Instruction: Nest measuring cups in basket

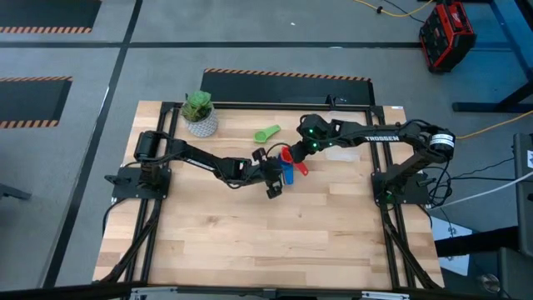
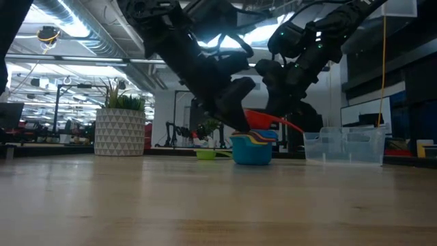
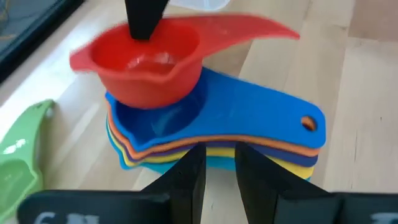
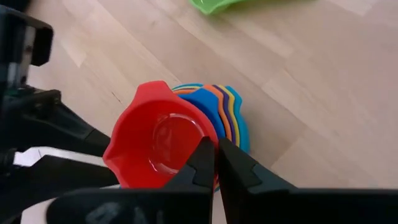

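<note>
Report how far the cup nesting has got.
Done: several blue, orange and yellow cups sit nested in a stack on the table. In hand: the right end effector is shut on the red cup over that stack, beside which the left end effector is part open and empty. Left: the green cup lies apart, and the basket holds no cups.

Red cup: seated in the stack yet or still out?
Out. The red cup sits tilted above the nested stack, its rim pinched by the right gripper; the left gripper is part open beside the stack, holding nothing.

My right pincer (image 4: pixel 216 163) pinches the tilted red cup's (image 4: pixel 158 143) rim above the nested stack (image 3: pixel 211 134); green cup (image 1: pixel 268 132) and clear basket (image 2: pixel 343 145) lie apart.
</note>
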### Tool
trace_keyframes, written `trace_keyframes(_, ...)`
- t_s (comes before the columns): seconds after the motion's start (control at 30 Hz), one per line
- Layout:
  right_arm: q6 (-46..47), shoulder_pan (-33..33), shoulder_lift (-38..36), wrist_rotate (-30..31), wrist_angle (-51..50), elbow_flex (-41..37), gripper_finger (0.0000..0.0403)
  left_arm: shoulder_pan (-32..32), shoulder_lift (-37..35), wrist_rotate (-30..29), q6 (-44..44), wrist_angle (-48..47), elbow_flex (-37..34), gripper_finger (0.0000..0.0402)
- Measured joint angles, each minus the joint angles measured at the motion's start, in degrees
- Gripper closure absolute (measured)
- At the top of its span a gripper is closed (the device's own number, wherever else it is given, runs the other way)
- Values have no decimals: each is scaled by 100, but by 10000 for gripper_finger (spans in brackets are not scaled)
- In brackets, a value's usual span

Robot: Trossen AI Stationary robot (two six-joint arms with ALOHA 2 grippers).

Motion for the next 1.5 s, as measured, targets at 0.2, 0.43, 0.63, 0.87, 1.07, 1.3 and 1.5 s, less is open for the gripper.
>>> trace_keyframes(0.2, 261, 5, 0, -7, -31, 0, 385, 0, -2, -11, 324, 247, 0, 323)
trace_keyframes(0.43, 463, 5, 0, -13, -19, 0, 377, 2, -2, -210, 687, 360, 0, 323)
trace_keyframes(0.63, 907, 7, 0, -13, -19, 0, 376, 0, -2, -513, 1106, 358, 0, 323)
trace_keyframes(0.87, 1011, 9, 0, -55, -26, 0, 375, 2, -2, -904, 1358, 356, 0, 323)
trace_keyframes(1.07, 1013, 9, 0, -57, -26, -2, 374, 2, -2, -905, 1359, 351, 0, 323)
trace_keyframes(1.3, 1013, 9, 0, -57, -27, -2, 374, 2, -2, -907, 1357, 351, 0, 323)
trace_keyframes(1.5, 985, 9, 0, -55, -29, -2, 374, 2, -2, -907, 1357, 351, 0, 323)
